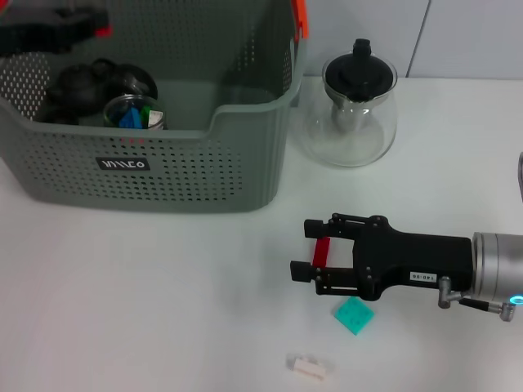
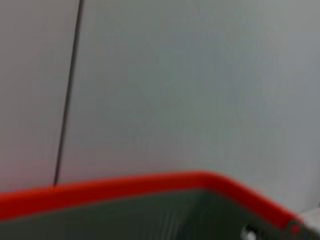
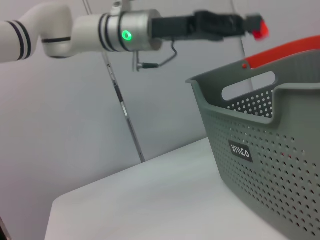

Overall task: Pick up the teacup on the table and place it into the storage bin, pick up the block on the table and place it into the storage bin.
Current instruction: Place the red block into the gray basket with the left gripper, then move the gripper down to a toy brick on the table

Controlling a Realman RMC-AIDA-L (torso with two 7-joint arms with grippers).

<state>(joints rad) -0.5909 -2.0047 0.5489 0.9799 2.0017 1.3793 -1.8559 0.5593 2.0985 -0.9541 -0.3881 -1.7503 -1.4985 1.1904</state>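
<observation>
Gripping a red block (image 1: 322, 252) in its closed jaws, right tool (image 1: 304, 249) hovers low over surface (image 1: 163, 310), lower right | teal block (image 1: 353, 315), white block (image 1: 309, 366) loose nearby | storage bin (image 1: 163, 175) upper left, teacup (image 1: 135, 113) apparently inside | left tool (image 3: 250, 24) above bin, opening unclear | glass teapot (image 1: 350, 110) beyond.
</observation>
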